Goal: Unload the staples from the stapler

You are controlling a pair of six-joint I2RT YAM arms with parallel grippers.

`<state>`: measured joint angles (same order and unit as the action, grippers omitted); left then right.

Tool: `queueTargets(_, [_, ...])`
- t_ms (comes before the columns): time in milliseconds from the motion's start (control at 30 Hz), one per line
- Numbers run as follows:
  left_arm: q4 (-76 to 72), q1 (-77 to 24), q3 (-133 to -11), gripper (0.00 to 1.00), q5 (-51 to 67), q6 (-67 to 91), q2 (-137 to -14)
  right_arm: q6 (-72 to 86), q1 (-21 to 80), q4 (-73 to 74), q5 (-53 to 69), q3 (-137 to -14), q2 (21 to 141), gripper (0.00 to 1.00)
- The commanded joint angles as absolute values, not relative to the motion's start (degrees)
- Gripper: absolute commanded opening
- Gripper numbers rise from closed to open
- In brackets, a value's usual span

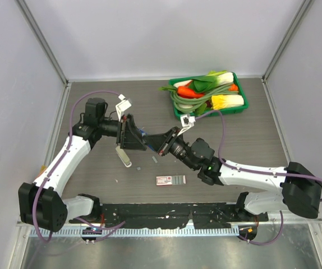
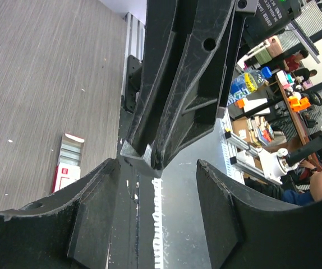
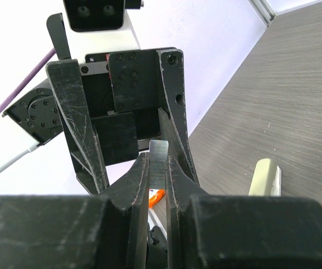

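Note:
My right gripper (image 3: 158,159) is shut on a short silvery ridged strip of staples (image 3: 159,147), which stands up between its fingertips. In the left wrist view that same strip (image 2: 134,152) shows grey at the tip of the right gripper's black fingers (image 2: 178,84). My left gripper (image 2: 156,165) faces it, open, with its jaws on either side of that tip. From above, the two grippers (image 1: 132,134) (image 1: 162,144) meet nose to nose at mid-table. Only a small dark-blue sliver of something on the table (image 1: 143,133) shows between them.
A red-and-white box (image 1: 163,180) with a staple strip beside it lies near the front. Loose strips (image 1: 155,159) (image 1: 140,167) and the pale cream stapler lie on the table. A green tray (image 1: 243,106) of toy vegetables stands at the back right.

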<state>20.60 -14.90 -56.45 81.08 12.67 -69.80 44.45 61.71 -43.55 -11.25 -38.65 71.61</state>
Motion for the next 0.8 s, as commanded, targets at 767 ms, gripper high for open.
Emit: queueTargets(767, [15.56,-14.59,-55.99,0.42,80.07,18.63,-68.55,42.54,62.67,-49.75,-15.29,-37.27,69.96,0.01])
